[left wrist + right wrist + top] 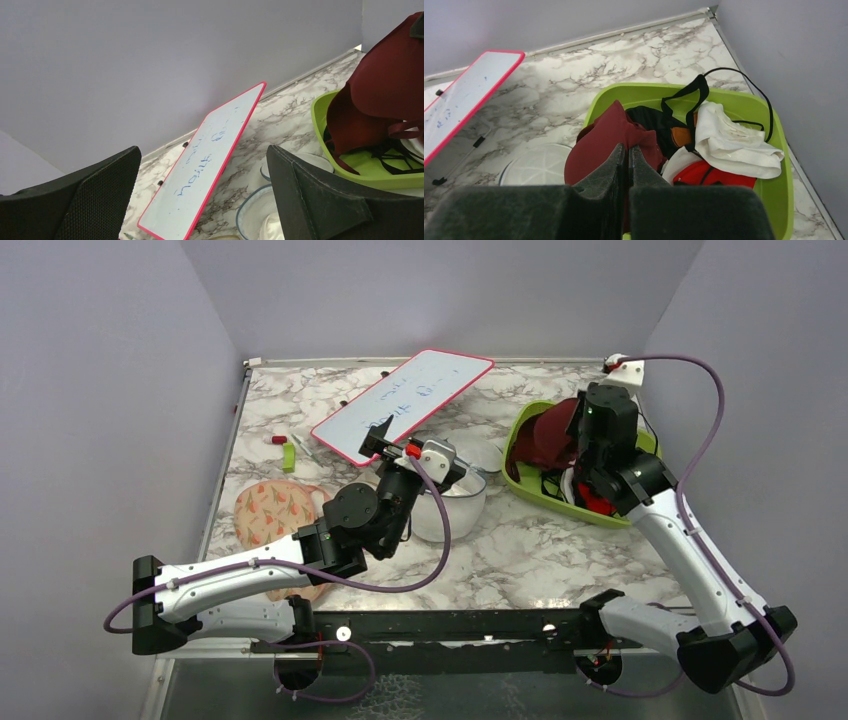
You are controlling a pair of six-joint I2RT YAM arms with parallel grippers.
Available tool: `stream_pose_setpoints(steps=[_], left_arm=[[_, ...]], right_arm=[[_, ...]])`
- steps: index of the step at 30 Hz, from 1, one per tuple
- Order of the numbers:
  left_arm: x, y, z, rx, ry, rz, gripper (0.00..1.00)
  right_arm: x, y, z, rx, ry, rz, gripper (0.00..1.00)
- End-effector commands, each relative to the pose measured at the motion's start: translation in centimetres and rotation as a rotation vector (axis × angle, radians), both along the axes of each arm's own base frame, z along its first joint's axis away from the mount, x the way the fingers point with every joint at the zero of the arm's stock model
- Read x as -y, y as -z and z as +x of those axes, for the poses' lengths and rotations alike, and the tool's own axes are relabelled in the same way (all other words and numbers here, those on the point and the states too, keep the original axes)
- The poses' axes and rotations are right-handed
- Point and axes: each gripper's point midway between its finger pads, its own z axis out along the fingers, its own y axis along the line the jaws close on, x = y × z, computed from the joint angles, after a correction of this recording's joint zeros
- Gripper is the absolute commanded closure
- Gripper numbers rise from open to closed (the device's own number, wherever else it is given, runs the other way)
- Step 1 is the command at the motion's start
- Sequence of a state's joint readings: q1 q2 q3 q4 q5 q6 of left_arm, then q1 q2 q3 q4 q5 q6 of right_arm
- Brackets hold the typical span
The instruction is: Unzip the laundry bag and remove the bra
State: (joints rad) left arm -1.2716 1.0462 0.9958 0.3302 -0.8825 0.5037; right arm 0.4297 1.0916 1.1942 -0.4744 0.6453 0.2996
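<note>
Bra [545, 435] is out of the laundry bag [458, 508], hanging over the green bin [528, 488] because the right end effector [629, 150] is pinched tight on its maroon fabric. Left end effector [202, 150] hovers spread wide high above the bag on the desk [560, 550], gripping nothing.

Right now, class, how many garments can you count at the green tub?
4: maroon bra, left, pinched by the right gripper; black strappy garment, middle; white cloth, right; red garment, nearest. More may lie underneath.
</note>
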Motion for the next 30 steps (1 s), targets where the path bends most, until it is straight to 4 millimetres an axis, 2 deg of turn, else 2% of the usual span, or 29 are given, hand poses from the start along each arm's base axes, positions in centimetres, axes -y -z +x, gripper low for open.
stream_pose_setpoints(steps=[1,6,9,14,19,23,27,30], left_arm=[[-0.7,-0.9,-0.1,0.006,-0.004,-0.053,0.08],[-0.7,-0.9,-0.1,0.005,-0.006,-0.049,0.08],[-0.6,-0.8,-0.1,0.005,-0.006,-0.047,0.08],[-0.5,-0.7,-0.1,0.003,-0.002,-0.045,0.08],[-0.3,-0.6,-0.1,0.001,0.003,-0.039,0.08],[-0.2,-0.6,-0.1,0.0,0.007,-0.042,0.08],[-0.2,-0.6,-0.1,-0.002,0.008,-0.041,0.08],[-0.3,-0.6,-0.1,-0.001,0.006,-0.041,0.08]], right_arm=[[0.8,0.9,0.6,0.024,0.045,0.031,0.99],[1.4,4.8,2.8,-0.04,0.023,0.102,0.99],[0.9,6.8,4.3,-0.051,-0.021,0.139,0.99],[0.7,12.1,5.9,-0.144,-0.061,0.228,0.99],[2.4,16.1,6.5,-0.181,-0.011,0.247,0.99],[3.7,17.9,7.2,-0.193,0.028,0.219,0.99],[3.9,20.6,7.6,-0.249,0.027,0.19,0.99],[3.4,22.3,7.7,-0.306,0.007,0.195,0.95]])
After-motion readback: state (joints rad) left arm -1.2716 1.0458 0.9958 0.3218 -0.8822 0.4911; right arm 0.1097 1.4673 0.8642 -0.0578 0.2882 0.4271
